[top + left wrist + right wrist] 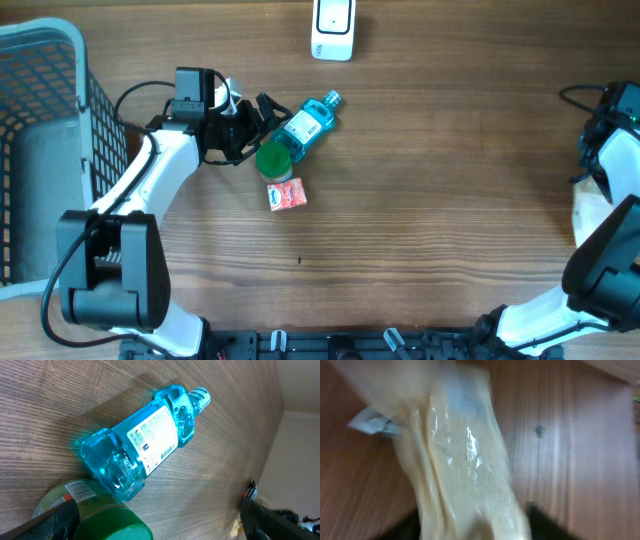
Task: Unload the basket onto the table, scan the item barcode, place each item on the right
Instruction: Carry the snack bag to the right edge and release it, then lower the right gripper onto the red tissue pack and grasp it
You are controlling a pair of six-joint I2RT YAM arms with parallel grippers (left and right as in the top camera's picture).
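Observation:
The white barcode scanner [333, 28] stands at the table's far edge, in the middle. My left gripper [255, 130] is open wide beside a green-lidded jar [273, 160], which lies close to its left finger [50, 522]. A blue mouthwash bottle [145, 445] lies on its side just beyond, label and barcode up. At the far right, a cream plastic bag [588, 212] lies under my right arm. In the blurred right wrist view this bag [465, 460] fills the gap between the spread fingers of my right gripper [475, 527].
A small orange-and-white packet [287, 195] lies in front of the jar. A grey plastic basket [50, 130] occupies the left edge of the table. A black cable loops around the left wrist.

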